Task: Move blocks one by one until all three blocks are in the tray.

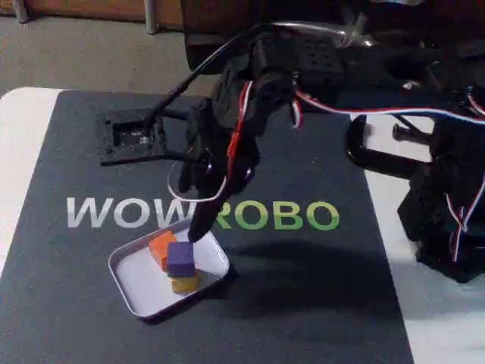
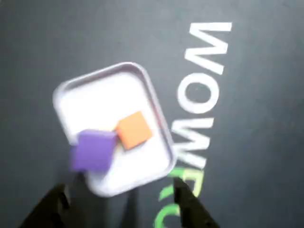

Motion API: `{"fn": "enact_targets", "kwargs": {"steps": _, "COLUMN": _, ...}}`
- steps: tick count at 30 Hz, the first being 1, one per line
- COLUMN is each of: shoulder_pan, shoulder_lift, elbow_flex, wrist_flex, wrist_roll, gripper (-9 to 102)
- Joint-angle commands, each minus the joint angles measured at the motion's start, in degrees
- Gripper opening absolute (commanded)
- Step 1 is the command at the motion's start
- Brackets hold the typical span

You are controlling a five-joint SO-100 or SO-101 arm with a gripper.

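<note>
Your purple block (image 1: 180,258) sits on top of the yellow block (image 1: 185,283), just below and in front of the hand (image 1: 198,227) in the fixed view. The orange block (image 1: 161,247) touches the purple one on its left there, almost under the fingertips. All 3 blocks lie inside the tray (image 1: 133,296), crowded toward its right half. In the wrist view the purple block (image 2: 93,150) overlaps the tray's (image 2: 95,102) near left rim, the orange block (image 2: 134,130) beside it. Your hand (image 2: 124,199) is released, its 2 fingers spread wide above the tray's near edge, holding nothing. The tray rests on a dark mat (image 1: 318,303) lettered WOWROBO (image 1: 201,214) across the bench (image 1: 19,152).
</note>
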Motion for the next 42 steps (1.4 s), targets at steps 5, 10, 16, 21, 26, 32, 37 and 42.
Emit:
{"fn": "enact_targets", "kwargs": {"steps": 5, "shoulder_pan": -1.05, "shoulder_lift": 13.45, "elbow_flex": 9.32, "wrist_flex": 4.92, "wrist_roll": -0.44, "gripper": 24}}
{"fn": "enact_targets", "kwargs": {"steps": 10, "shoulder_pan": -1.58, "shoulder_lift": 33.31, "elbow_flex": 30.32, "wrist_flex": 2.90, "wrist_roll": -4.48, "gripper": 24}}
{"fn": "enact_targets", "kwargs": {"steps": 16, "shoulder_pan": -4.66, "shoulder_lift": 61.52, "elbow_flex": 56.60, "wrist_flex": -1.41, "wrist_roll": -5.89, "gripper": 24}}
{"fn": "enact_targets", "kwargs": {"steps": 21, "shoulder_pan": -7.03, "shoulder_lift": 82.71, "elbow_flex": 74.18, "wrist_flex": -1.67, "wrist_roll": -5.89, "gripper": 24}}
{"fn": "enact_targets", "kwargs": {"steps": 26, "shoulder_pan": -8.70, "shoulder_lift": 114.08, "elbow_flex": 92.20, "wrist_flex": -0.79, "wrist_roll": -5.45, "gripper": 24}}
{"fn": "enact_targets", "kwargs": {"steps": 32, "shoulder_pan": -10.72, "shoulder_lift": 113.99, "elbow_flex": 97.03, "wrist_flex": -0.97, "wrist_roll": -1.49, "gripper": 20}}
{"fn": "enact_targets", "kwargs": {"steps": 37, "shoulder_pan": -10.55, "shoulder_lift": 113.99, "elbow_flex": 107.75, "wrist_flex": -2.90, "wrist_roll": -4.48, "gripper": 13}}
{"fn": "enact_targets", "kwargs": {"steps": 42, "shoulder_pan": -13.80, "shoulder_lift": 113.99, "elbow_flex": 108.72, "wrist_flex": 0.62, "wrist_roll": -2.02, "gripper": -2}}
